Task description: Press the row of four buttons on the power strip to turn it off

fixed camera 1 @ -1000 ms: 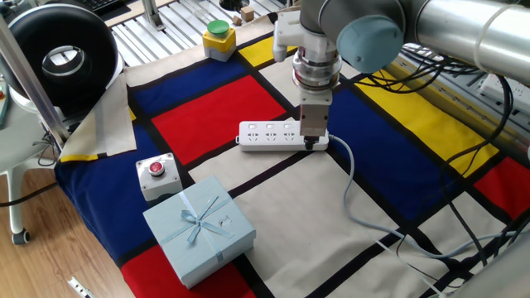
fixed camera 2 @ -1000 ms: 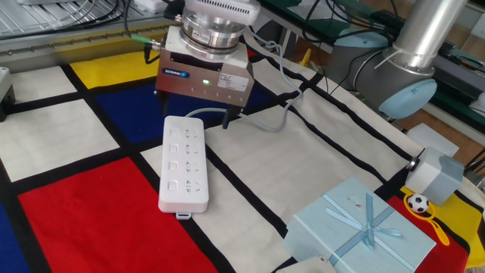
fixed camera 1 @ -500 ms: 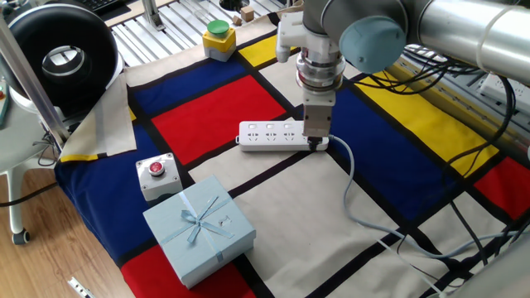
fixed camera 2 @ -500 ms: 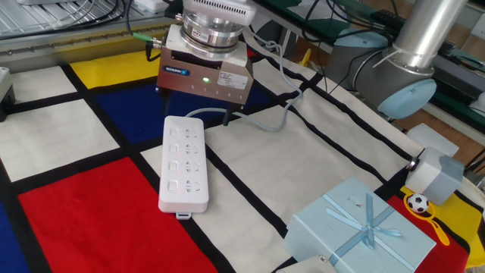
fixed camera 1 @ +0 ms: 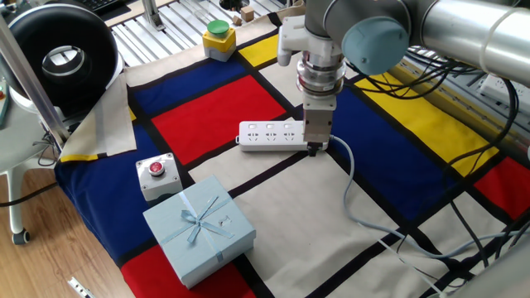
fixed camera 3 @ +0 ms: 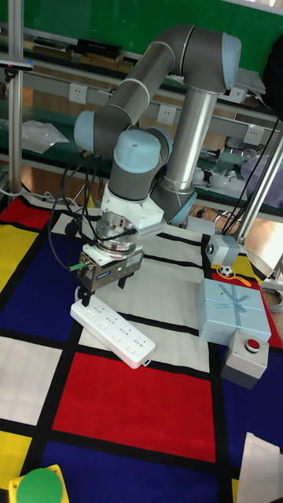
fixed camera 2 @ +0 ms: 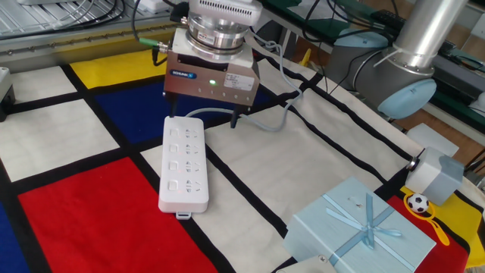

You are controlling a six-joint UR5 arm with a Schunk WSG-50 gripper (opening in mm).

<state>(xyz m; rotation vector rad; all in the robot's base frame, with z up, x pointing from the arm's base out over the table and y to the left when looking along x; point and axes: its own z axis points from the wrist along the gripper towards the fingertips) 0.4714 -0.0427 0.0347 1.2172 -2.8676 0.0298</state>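
The power strip [fixed camera 1: 276, 135] [fixed camera 2: 183, 163] [fixed camera 3: 115, 333] lies flat on the chequered cloth, a long white bar. The four buttons [fixed camera 2: 173, 158] form a line of tiny white switches along its left side in the other fixed view. My gripper [fixed camera 1: 315, 148] [fixed camera 2: 201, 116] [fixed camera 3: 103, 291] hangs just above the strip's cable end, pointing straight down. Its two dark fingers [fixed camera 2: 234, 119] stand wide apart, so it is open and holds nothing. One fingertip is beside the pale grey cable [fixed camera 1: 349, 178]; the other is partly hidden behind the strip's end.
A blue gift box [fixed camera 1: 199, 227] [fixed camera 2: 361, 227] and a grey box with a red button [fixed camera 1: 156, 175] sit near the front edge. A yellow box with a green button [fixed camera 1: 219, 38] stands at the back. Loose cables [fixed camera 1: 431, 240] run along the right.
The gripper has shifted a little sideways at the strip's cable end, away from the strip's body. The strip has not moved.
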